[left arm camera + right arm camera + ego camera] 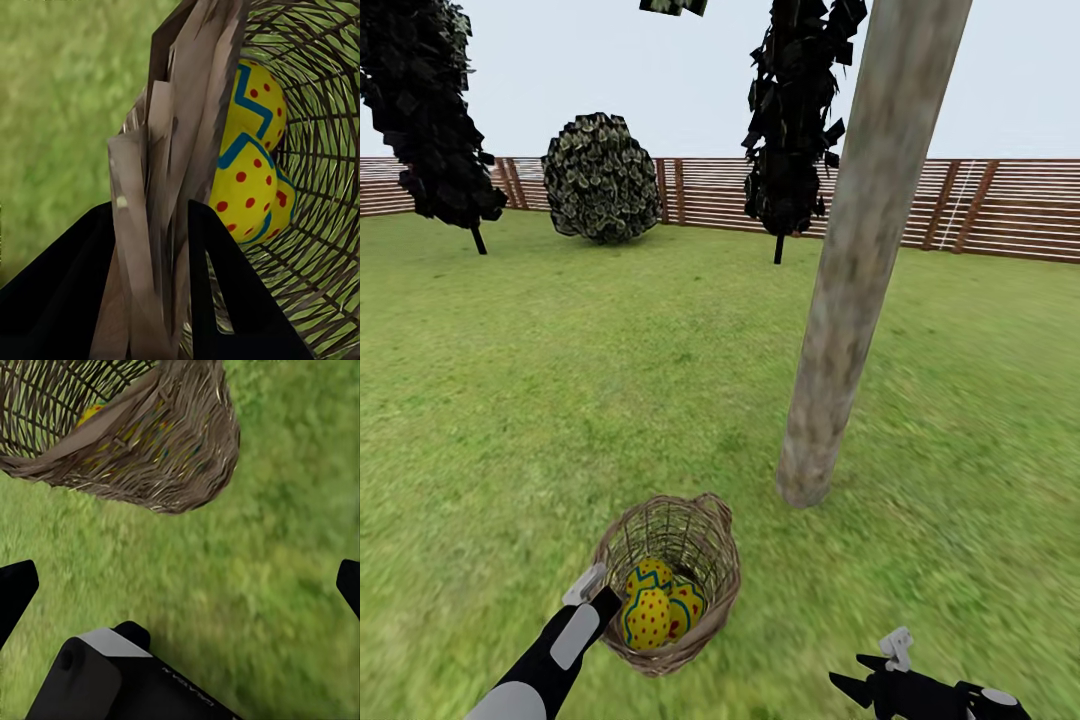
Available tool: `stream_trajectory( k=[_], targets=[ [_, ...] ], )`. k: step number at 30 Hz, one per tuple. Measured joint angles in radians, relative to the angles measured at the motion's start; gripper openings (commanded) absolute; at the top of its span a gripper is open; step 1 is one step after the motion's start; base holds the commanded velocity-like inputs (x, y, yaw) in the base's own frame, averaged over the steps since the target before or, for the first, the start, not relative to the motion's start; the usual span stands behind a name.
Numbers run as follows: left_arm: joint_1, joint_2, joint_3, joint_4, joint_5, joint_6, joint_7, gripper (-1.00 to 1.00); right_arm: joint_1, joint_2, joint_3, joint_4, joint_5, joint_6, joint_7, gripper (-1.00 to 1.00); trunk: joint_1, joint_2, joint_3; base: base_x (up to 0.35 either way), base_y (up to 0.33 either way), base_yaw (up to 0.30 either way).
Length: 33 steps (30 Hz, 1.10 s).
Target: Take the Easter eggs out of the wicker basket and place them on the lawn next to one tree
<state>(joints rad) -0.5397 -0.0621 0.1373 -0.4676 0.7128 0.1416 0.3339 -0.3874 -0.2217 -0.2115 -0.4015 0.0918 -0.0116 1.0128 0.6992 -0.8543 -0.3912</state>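
The brown wicker basket (pixel 712 548) is held up over the lawn (pixel 540 400), a little in front and left of the pale mottled tree (pixel 850 290). Three yellow Easter eggs (pixel 653 606) with blue zigzags and red dots lie bunched inside it. My left gripper (pixel 600 598) is shut on the basket's near-left rim. In the left wrist view its black fingers (pixel 67 292) pinch the woven wall (pixel 176 150), with the eggs (pixel 247 187) just behind it. My right gripper (pixel 870 668) hovers open over grass to the basket's right. The right wrist view has the basket (pixel 172 457) ahead of that gripper (pixel 180 577).
The garden is closed off by a brown slat fence (pixel 1000 205) at the back. Two thin dark-leaved trees (pixel 430 110) (pixel 792 130) and a round grey-green bush (pixel 600 178) stand far off. Open grass surrounds the trunk's base (pixel 805 485).
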Motion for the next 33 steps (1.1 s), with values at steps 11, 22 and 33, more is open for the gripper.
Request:
stream_trajectory(
  k=[11, 22, 33],
  targets=[
    [0.0, 0.0, 0.0, -0.001, -0.001, 0.0, 0.0, -1.0, 0.0, 0.0, 0.0, 0.0, 0.001, 0.0, -0.009, 1.0, 0.0, 0.0, -0.012, 0.0, 0.0, 0.0],
    [0.0, 0.0, 0.0, -0.001, 0.0, 0.0, 0.0, -1.0, 0.0, 0.0, 0.0, 0.0, 0.001, -0.002, -0.037, 1.0, 0.0, 0.0, -0.005, 0.0, 0.0, -0.18],
    [0.0, 0.0, -0.002, -0.001, 0.002, 0.0, 0.0, -1.0, 0.0, 0.002, 0.0, 0.0, 0.0, -0.004, -0.04, 1.0, -0.001, 0.0, -0.003, 0.239, 0.0, -0.036]
  ],
)
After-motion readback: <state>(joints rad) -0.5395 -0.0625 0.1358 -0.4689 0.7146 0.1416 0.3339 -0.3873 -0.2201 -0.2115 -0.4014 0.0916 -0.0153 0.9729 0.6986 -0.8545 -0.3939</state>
